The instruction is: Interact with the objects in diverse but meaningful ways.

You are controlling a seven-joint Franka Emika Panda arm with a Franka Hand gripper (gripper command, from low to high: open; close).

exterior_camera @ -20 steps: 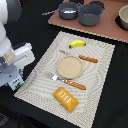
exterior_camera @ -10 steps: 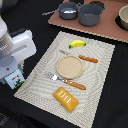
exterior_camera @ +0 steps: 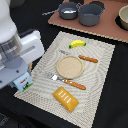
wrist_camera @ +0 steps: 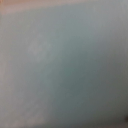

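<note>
- Right now the arm sits over the pale blue carton at the mat's 9 o'clock edge, exterior view; the wrist view is filled with a flat pale blue-grey blur, probably the carton's face very close up.
- Tool is holding the carton; its opening is hidden under the arm's white body, cannot tell whether it is wide or narrow.
- Carton: held in the gripper, off the table, long axis vertical, printed face toward the camera; likely light, stiff hollow toy, smooth sides, may tip or slide if pinched off-centre. Best taken across two flat opposite sides, mid-height.
- Yellow-orange rectangular slab lies flat at the mat's 6 o'clock, long axis running 10 to 4 o'clock; looks rigid, low profile, so take it across the short width.
- Yellow banana at the mat's 12 o'clock, lying flat, long axis roughly 9 to 3 o'clock, ends curving down; light, curved, could roll, so pinch mid-body.
- Round tan plate at mat centre, fork just at its 6 o'clock, knife at its 2 o'clock.
- Grey saucepan on the brown board at 12 o'clock, handle pointing to 9 o'clock, beside the large grey pot; grip the rim or the handle, probably light plastic.
</note>
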